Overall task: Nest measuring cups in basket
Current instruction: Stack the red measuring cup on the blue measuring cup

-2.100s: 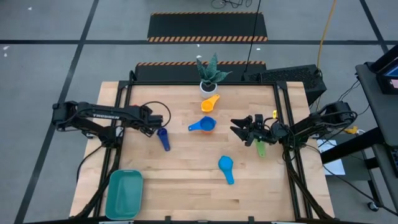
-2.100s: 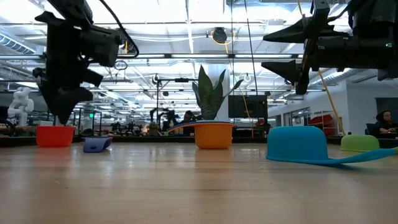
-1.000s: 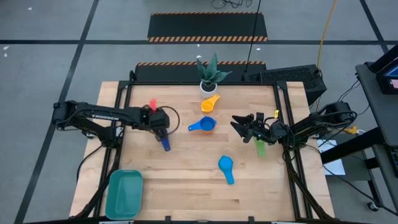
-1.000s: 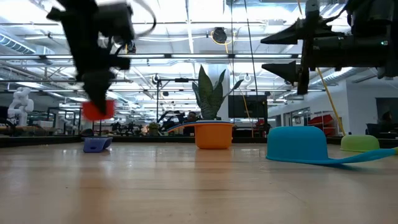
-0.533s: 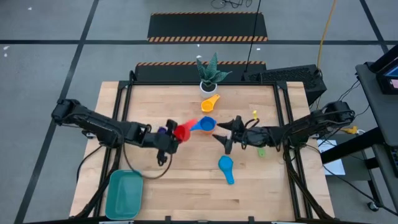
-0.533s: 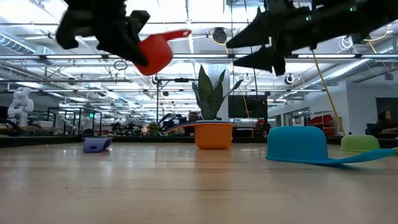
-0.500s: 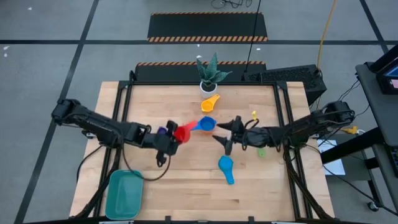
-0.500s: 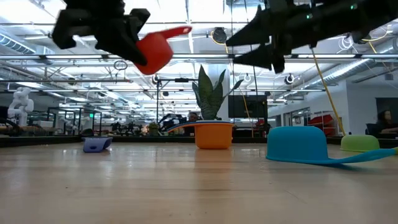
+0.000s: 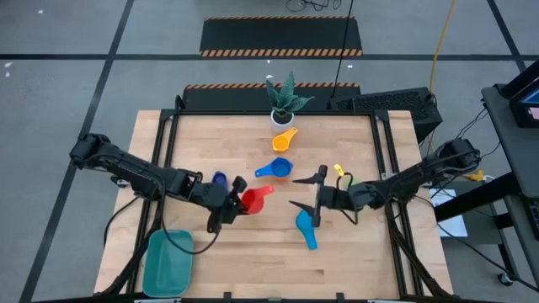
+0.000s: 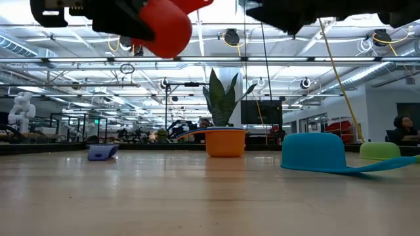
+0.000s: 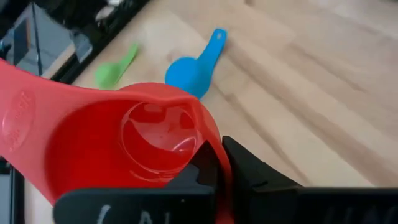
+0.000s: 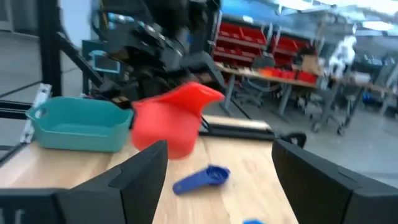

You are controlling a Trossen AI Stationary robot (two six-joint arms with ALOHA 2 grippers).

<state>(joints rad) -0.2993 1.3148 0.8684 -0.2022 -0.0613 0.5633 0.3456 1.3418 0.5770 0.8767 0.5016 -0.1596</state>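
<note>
My left gripper is shut on the red measuring cup and holds it above the middle of the table. My right gripper stands open just right of it, high over the wood, facing the red cup. The light blue cup lies mouth down on the table. The blue cup sits in an orange cup; that cup and the navy cup rest on the wood. The teal basket sits at the near left corner. My left gripper pinches the red cup's wall at the rim, on the side away from the handle. One finger is inside the bowl and one outside. The fingers slant down from the table's left. The cup hangs clear of the table, tilted.
A potted plant stands at the far edge. A green cup lies near the right edge. Bare wood lies between the basket and the light blue cup.
My left gripper has carried the red cup up and toward the table's middle and near edge, rolling so the handle now points right. My right gripper has stayed open while moving left toward the middle, rising and rolling.
</note>
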